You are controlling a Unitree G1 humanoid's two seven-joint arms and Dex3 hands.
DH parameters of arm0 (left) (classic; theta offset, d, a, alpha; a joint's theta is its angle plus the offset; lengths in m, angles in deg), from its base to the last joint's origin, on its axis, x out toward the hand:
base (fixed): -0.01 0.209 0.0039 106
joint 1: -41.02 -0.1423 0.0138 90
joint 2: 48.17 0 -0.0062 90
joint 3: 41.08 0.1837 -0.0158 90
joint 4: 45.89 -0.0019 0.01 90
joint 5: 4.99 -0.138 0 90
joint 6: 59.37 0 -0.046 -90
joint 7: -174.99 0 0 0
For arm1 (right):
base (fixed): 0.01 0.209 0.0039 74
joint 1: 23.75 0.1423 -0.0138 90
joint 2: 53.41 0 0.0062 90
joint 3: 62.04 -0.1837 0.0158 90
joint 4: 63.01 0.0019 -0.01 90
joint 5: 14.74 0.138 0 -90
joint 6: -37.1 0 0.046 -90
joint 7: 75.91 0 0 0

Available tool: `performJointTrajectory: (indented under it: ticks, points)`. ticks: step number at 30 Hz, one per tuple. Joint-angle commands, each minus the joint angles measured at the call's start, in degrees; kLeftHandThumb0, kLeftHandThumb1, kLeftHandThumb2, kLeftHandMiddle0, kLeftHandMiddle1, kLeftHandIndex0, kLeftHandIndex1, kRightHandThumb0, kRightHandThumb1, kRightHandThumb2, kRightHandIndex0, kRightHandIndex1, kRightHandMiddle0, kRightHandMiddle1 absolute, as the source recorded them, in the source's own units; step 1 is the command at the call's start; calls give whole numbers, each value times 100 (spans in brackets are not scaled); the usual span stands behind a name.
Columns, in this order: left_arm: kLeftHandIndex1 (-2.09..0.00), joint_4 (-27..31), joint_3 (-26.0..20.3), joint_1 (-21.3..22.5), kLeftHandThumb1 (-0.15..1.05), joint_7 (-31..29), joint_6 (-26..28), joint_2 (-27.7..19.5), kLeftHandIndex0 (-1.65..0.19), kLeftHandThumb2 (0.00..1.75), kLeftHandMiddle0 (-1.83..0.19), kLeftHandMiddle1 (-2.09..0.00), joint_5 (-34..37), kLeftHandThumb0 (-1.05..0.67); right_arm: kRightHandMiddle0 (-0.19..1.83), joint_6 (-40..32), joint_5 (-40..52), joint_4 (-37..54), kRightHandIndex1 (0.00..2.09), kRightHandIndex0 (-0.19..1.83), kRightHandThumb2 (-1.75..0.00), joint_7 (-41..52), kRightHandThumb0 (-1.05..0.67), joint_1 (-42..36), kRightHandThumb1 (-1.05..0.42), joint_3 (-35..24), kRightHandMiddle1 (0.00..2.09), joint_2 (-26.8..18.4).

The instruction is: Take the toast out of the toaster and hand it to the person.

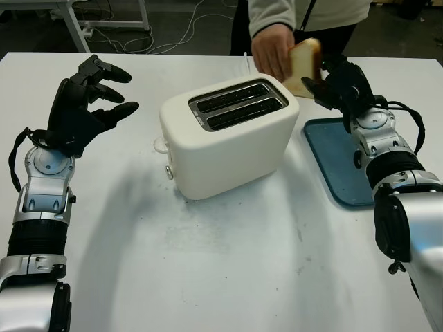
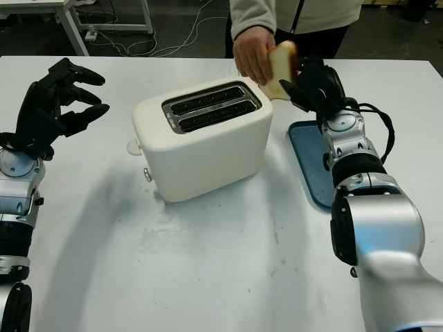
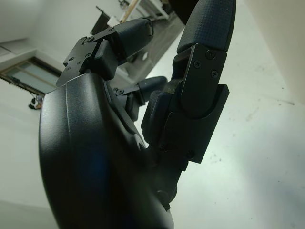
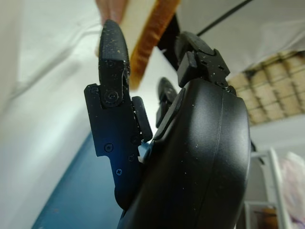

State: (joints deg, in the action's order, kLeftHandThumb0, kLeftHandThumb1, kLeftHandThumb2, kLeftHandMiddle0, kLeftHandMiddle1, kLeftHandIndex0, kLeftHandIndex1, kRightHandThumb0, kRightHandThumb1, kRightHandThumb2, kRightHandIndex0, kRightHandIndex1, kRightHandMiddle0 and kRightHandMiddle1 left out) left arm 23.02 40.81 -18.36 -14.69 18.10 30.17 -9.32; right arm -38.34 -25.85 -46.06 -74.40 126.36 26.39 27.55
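A person's hand point(image 1: 270, 48) holds a slice of toast point(image 1: 306, 62) upright above the table's far edge, behind the white toaster point(image 1: 228, 138). Both toaster slots point(image 1: 239, 105) look empty. My right hand point(image 1: 329, 86) is open just right of the toast, its fingertips close to the slice's lower edge. In the right wrist view the toast point(image 4: 150, 38) stands beyond the gap between thumb and fingers, with no finger pressed on it. My left hand point(image 1: 90, 97) is open and raised over the table, left of the toaster.
A blue tray point(image 1: 339, 159) lies on the white table point(image 1: 228, 263) under my right forearm, to the right of the toaster. The person stands at the far edge. Table legs and cables are on the floor behind.
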Motion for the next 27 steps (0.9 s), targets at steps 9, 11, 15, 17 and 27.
performJointTrajectory:
  ticks: [9, 11, 15, 17, 27]
  points:
    - [-123, 251, -40, -334, 92, 146, -56, 1, -26, 8, -33, -136, -61, -88, 1, 1028, 234, 1603, 0, 0, -19, -397, -62, -1636, -92, -175, 1, -40]
    - [-123, 418, -60, -418, 91, 90, 87, 27, -26, 8, -33, -136, 25, -87, 3, 1152, 342, 2495, 1, 1, -32, -433, -65, -2244, -92, -249, 1, 99]
    - [-121, 1171, -193, -850, 91, 85, 567, 153, -23, 7, -30, -134, 248, -90, 8, 844, 289, 4396, 4, 8, -54, -541, -61, -3390, -92, -219, 3, 377]
    - [-118, 1728, -300, -1291, 90, 203, 660, 350, -22, 6, -29, -134, 363, -90, 10, 569, 250, 5240, 4, 10, -59, -506, -56, -3970, -92, -126, 3, 585]
    - [-123, 2821, -290, -2958, 92, 1163, 313, 1728, -10, 16, -16, -140, 242, -86, 6, 90, 110, 7611, 0, 5, -83, -514, -53, -6181, -92, 458, 0, 1555]
